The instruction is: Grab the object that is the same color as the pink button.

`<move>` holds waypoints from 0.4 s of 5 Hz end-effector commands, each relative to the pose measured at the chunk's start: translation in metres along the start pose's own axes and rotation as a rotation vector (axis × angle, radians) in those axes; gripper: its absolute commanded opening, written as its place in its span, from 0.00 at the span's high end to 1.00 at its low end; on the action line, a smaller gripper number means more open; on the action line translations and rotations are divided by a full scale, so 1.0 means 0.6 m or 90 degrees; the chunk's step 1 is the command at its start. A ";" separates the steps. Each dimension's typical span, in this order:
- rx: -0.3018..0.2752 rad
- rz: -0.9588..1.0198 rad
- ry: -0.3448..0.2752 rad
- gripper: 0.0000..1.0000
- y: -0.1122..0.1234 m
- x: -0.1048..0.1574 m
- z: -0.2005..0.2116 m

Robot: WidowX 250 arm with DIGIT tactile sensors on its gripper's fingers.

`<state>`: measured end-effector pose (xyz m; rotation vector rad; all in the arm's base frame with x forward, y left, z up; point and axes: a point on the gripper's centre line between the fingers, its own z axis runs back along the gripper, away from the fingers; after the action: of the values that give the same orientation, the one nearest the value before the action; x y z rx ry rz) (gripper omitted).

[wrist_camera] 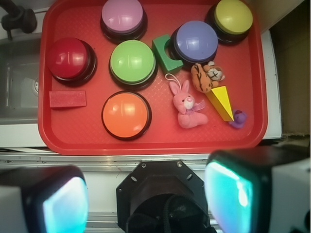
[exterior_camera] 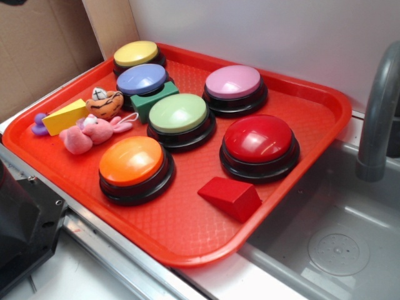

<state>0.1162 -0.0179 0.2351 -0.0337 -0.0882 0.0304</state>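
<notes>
A small pink plush bunny (exterior_camera: 92, 132) with long ears and a thin cord loop lies on the red tray (exterior_camera: 312, 100) near its left edge; it also shows in the wrist view (wrist_camera: 187, 105). The pink button (exterior_camera: 233, 83), pale pink dome on a black base, stands at the tray's back; in the wrist view it (wrist_camera: 122, 16) is at the top. My gripper (wrist_camera: 146, 199) is open and empty, high above the counter in front of the tray, with both pads (wrist_camera: 228, 194) wide apart. The gripper itself is out of the exterior view.
On the tray stand yellow (exterior_camera: 136, 54), lavender-blue (exterior_camera: 142, 79), green (exterior_camera: 178, 113), red (exterior_camera: 258, 139) and orange (exterior_camera: 131, 160) buttons, a green block (exterior_camera: 150, 100), a red wedge (exterior_camera: 230, 197), a yellow wedge (exterior_camera: 64, 116), an orange-brown plush (exterior_camera: 104, 102) and a purple piece (exterior_camera: 39, 125). A sink (exterior_camera: 337, 244) and faucet (exterior_camera: 378, 112) are right.
</notes>
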 end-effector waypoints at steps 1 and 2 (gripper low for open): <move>0.000 0.000 0.000 0.00 0.000 0.000 0.000; 0.035 0.035 -0.015 0.00 0.045 0.014 -0.046</move>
<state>0.1224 0.0087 0.2027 0.0180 -0.0860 0.1046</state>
